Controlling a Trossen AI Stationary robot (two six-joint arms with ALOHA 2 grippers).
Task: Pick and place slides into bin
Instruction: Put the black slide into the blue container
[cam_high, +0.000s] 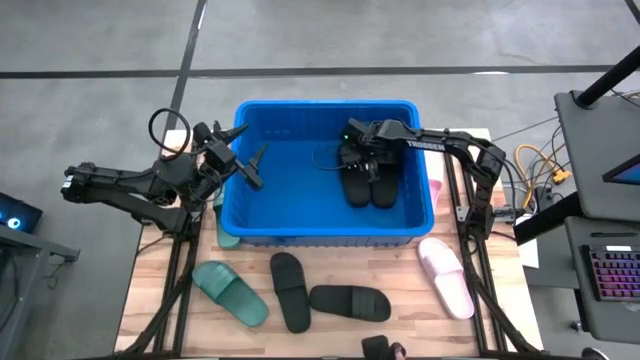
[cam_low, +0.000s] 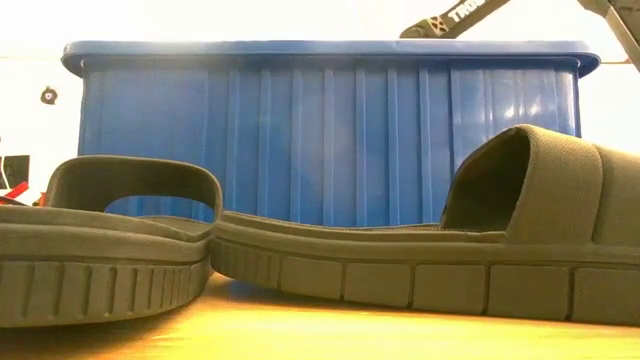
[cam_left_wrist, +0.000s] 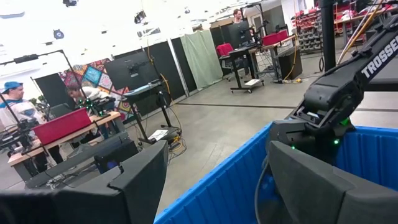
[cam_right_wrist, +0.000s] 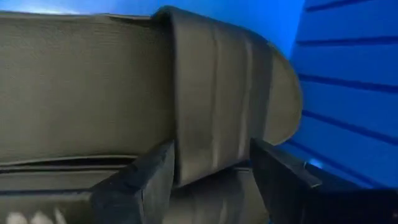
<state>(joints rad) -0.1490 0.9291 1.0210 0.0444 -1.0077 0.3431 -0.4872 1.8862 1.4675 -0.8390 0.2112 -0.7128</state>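
The blue bin stands mid-table, with its near wall in the low view. Two black slides lie side by side on its floor at the right. My right gripper reaches down into the bin over their far ends. It is open, and its fingers stand on either side of one slide's strap. My left gripper hangs open above the bin's left rim, holding nothing. In front of the bin, a green slide, two black slides and a pink slide lie on the table. My right gripper comes at the black slide from above, slanting down, with one finger at each edge of the strap. I cannot tell whether the fingers touch the strap. The slide lies on the bin's floor beside the other black one.
A second green slide peeks out at the bin's near left corner, and a second pink one lies by its right wall. The bin's left half has free floor. In the low view the two black slides fill the foreground. People and desks show far behind.
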